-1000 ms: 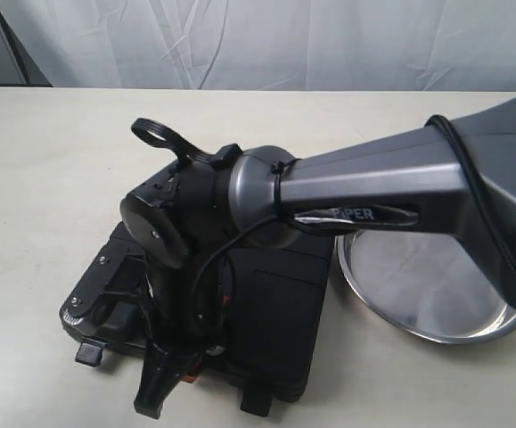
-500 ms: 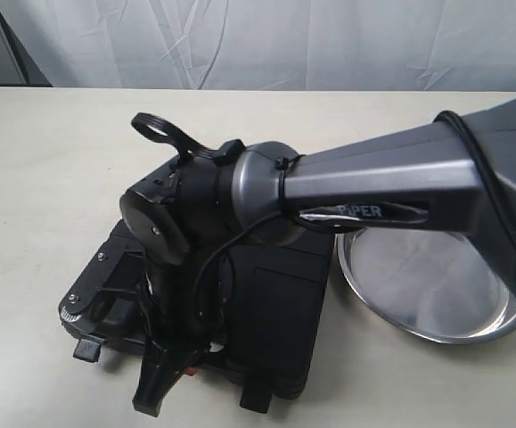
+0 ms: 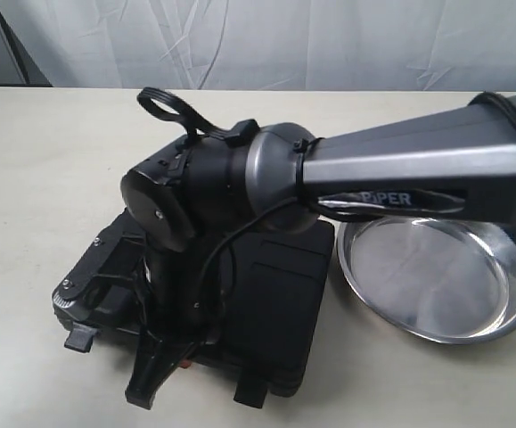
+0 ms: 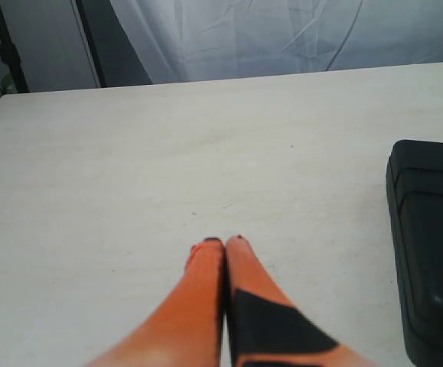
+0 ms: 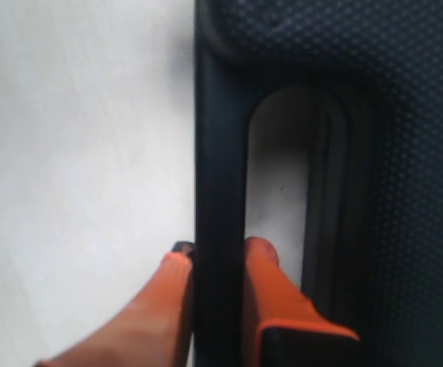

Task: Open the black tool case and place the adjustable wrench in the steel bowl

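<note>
The black tool case (image 3: pixel 271 299) lies on the table with its lid down, and its end also shows in the left wrist view (image 4: pixel 429 245). My right gripper (image 5: pixel 219 251) is shut on the case's carry-handle bar (image 5: pixel 219 153), one orange finger on each side. In the exterior view that gripper (image 3: pixel 151 379) reaches across to the case's front left edge. The steel bowl (image 3: pixel 436 278) stands right of the case with nothing in it. My left gripper (image 4: pixel 225 243) is shut on nothing above bare table, left of the case. The adjustable wrench is out of view.
The right arm's grey forearm (image 3: pixel 400 174) spans over the case and the bowl's back rim. Two black latches (image 3: pixel 77 337) stick out at the case's front edge. A white curtain (image 3: pixel 266 40) hangs behind the table.
The right arm's wrist has risen. The case's front left end, held by its handle, has moved slightly up with it.
</note>
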`<state>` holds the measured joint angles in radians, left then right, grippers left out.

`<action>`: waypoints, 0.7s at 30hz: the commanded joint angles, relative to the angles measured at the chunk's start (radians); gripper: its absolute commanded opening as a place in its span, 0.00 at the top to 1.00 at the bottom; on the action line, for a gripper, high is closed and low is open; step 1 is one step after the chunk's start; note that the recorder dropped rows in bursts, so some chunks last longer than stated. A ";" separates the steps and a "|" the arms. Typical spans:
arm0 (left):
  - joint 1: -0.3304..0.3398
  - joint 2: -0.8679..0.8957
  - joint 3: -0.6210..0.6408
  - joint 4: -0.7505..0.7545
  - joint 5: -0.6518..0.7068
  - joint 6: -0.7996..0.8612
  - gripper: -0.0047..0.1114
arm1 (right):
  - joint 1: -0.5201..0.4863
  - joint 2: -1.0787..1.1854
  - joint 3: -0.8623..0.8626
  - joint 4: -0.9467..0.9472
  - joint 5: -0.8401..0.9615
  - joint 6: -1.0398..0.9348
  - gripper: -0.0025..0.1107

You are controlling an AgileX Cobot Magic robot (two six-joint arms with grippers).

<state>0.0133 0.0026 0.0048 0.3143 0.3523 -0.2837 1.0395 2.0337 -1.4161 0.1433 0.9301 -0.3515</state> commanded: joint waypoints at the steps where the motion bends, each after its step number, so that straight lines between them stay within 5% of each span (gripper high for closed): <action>1: 0.004 -0.003 -0.005 0.005 -0.009 -0.001 0.96 | -0.003 0.026 -0.005 0.019 -0.021 -0.005 0.99; 11: 0.004 -0.003 -0.005 0.005 -0.009 -0.001 0.96 | -0.003 0.041 -0.005 0.019 -0.061 -0.005 0.97; 17: 0.004 -0.003 -0.005 0.005 -0.009 -0.001 0.96 | -0.003 0.041 -0.005 0.019 -0.070 -0.005 0.64; 19: 0.004 -0.003 -0.005 0.005 -0.009 -0.001 0.96 | -0.003 0.041 -0.005 0.019 -0.070 -0.005 0.68; 21: 0.004 -0.003 -0.005 0.005 -0.009 -0.001 0.96 | -0.003 0.041 -0.005 0.015 -0.065 -0.005 0.86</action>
<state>0.0133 0.0026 0.0048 0.3143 0.3523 -0.2837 1.0395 2.0864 -1.4161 0.1609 0.8667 -0.3515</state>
